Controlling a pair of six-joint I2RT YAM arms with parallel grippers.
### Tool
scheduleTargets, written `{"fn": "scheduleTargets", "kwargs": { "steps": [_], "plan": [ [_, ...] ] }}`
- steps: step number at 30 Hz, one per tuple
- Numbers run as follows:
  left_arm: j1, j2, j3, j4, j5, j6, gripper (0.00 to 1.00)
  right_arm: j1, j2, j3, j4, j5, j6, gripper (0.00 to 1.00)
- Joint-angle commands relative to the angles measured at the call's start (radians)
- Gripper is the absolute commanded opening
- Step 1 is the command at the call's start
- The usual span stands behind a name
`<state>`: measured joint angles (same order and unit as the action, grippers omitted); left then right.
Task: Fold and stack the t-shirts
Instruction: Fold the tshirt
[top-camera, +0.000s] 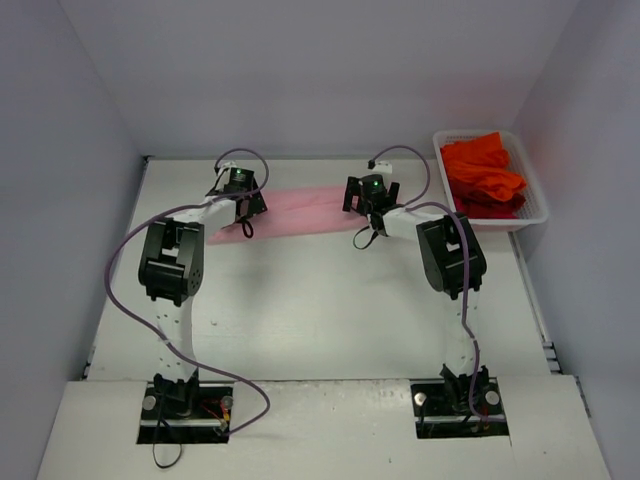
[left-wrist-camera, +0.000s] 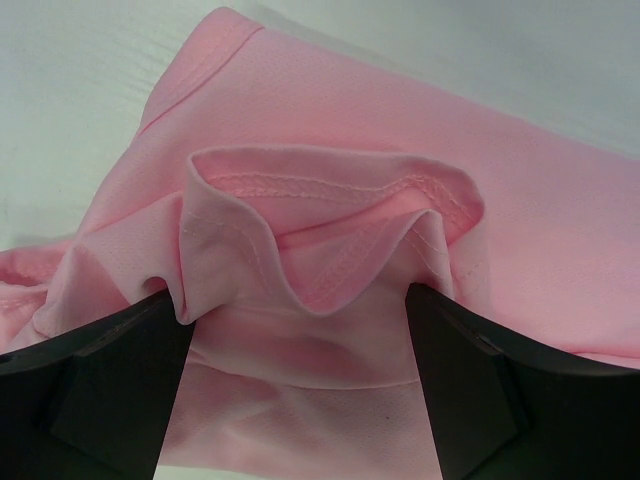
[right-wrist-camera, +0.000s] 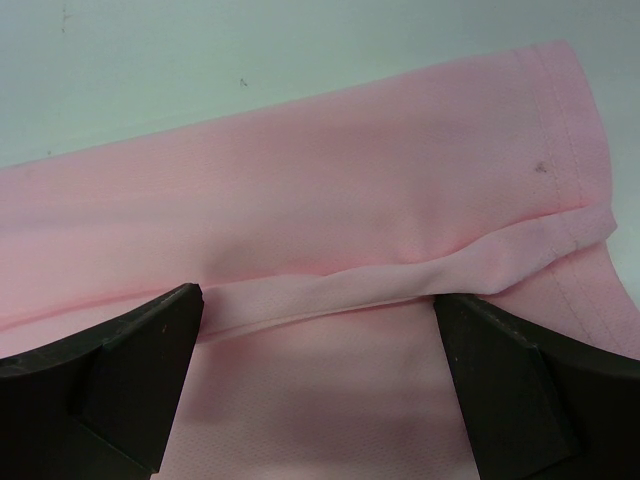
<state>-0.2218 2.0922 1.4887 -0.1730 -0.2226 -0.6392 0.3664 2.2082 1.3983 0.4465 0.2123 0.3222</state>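
Dark fingers (left-wrist-camera: 100, 385) of the left end effector (left-wrist-camera: 295, 300) fill the lower corners of the left wrist view. They stand wide apart, released, clenching nothing. Between them a raised fold of the light pink t-shirt (left-wrist-camera: 400, 130) bulges up, its stitched hem curling over at the top, and the cloth touches the inner edge of the finger on the left of that view. Beyond the shirt a strip of pale worktop (left-wrist-camera: 70, 80) shows. The right end effector (right-wrist-camera: 320, 300) is likewise released, its two fingers spread far apart and resting low over the same pink cloth. A thin ridge of fabric runs across the gap from one finger to the other, and at the right edge of the right wrist view the double-stitched hem lies flat with a tiny dark speck just inside it. From the top camera, the pink shirt lies as a long band across the far part of the worktop, with the left end effector at its left end and the right one at its right end. In the far right corner stands a white mesh basket (top-camera: 541, 214), holding the orange-red t-shirts (top-camera: 483, 175) in a loose heap, apart from the pink one.
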Motion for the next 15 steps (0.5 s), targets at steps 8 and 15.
{"fn": "scheduleTargets", "kwargs": {
  "steps": [8,15],
  "plan": [
    [0.019,-0.003,0.09,0.027,-0.024,0.029,0.81,-0.003,-0.01,-0.027,-0.111,0.001,0.015,1.0],
    [0.022,-0.003,0.104,0.018,-0.021,0.032,0.81,0.0,-0.001,-0.022,-0.109,-0.008,0.023,1.0]
  ]
}}
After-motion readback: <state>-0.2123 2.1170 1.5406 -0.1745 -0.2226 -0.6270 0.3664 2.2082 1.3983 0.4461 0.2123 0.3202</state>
